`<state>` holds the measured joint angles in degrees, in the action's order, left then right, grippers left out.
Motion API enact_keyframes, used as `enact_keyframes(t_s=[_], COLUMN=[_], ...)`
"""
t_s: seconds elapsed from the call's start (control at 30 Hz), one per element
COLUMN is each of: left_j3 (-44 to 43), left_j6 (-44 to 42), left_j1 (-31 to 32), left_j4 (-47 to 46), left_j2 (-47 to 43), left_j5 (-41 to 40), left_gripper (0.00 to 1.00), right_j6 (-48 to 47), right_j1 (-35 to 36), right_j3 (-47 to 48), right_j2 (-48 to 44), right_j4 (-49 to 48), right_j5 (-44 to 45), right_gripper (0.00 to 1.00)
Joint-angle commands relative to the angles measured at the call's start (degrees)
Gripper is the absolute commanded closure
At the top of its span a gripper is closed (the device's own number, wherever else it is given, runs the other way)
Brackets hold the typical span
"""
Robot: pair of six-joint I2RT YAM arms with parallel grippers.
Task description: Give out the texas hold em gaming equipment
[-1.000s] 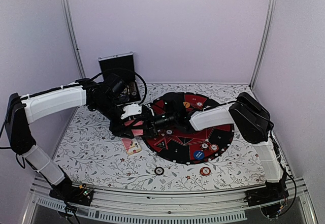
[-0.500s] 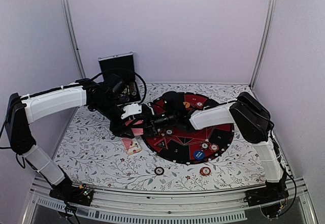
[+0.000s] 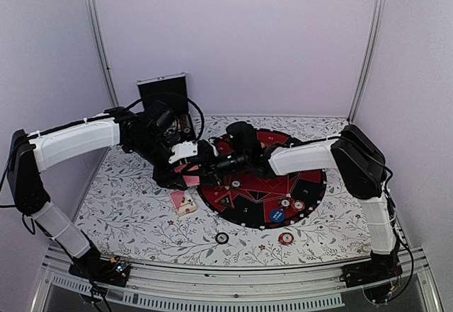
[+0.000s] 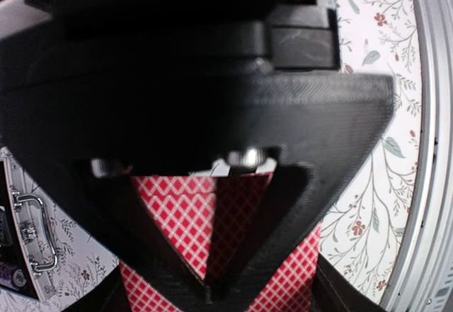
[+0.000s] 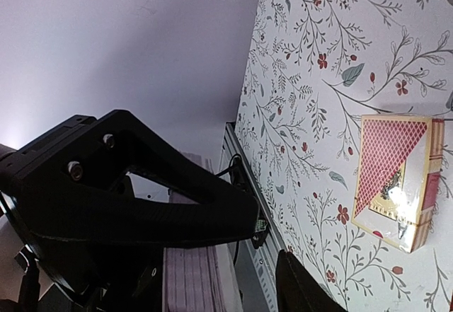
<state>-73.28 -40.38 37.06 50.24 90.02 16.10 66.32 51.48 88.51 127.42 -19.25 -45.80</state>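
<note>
Soft, even light; pale walls (image 3: 233, 36) bright, shadows on the table (image 3: 134, 216) weak. Left wrist view: right gripper (image 4: 209, 287) fills much of the frame, dark and blurred; cards (image 4: 180, 209) behind it sharper. Right wrist view: glare spot on card deck (image 5: 396, 181); left gripper (image 5: 267, 240) a dark silhouette.

No writing can be read anywhere. The round mat (image 3: 258, 197) bears small white marks, too small to make out. The card box (image 5: 396, 177) shows only a blurred emblem and a red lattice. The red-checked cards (image 4: 184, 213) carry pattern alone.
</note>
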Motion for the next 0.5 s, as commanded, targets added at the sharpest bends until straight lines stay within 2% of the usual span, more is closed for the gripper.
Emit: enact_keyframes(t_s=[0.0, 0.13, 0.3, 0.47], left_j3=[-0.33, -0.34, -0.64, -0.85], left_j6=[0.49, 1.07, 2.56, 3.92], left_j1=[-0.32, -0.41, -0.36, -0.41], left_j4=[-1.0, -1.26, -1.49, -1.45], left_j2=[-2.0, -1.95, -1.53, -0.67], left_j5=[0.85, 0.97, 1.4, 1.97], left_gripper=[0.53, 0.53, 0.53, 0.52], right_j6=[-1.54, -0.97, 3.95, 4.43], right_j1=[-1.07, -1.1, -0.67, 0.24], right_j3=[-1.29, -1.65, -2.97, -1.3], right_j2=[-2.7, -3.44, -3.23, -2.77], right_j4=[4.13, 2.89, -4.14, -4.07], right_j5=[2.07, 0.91, -0.91, -0.82], right_gripper=[0.54, 0.48, 0.39, 0.34])
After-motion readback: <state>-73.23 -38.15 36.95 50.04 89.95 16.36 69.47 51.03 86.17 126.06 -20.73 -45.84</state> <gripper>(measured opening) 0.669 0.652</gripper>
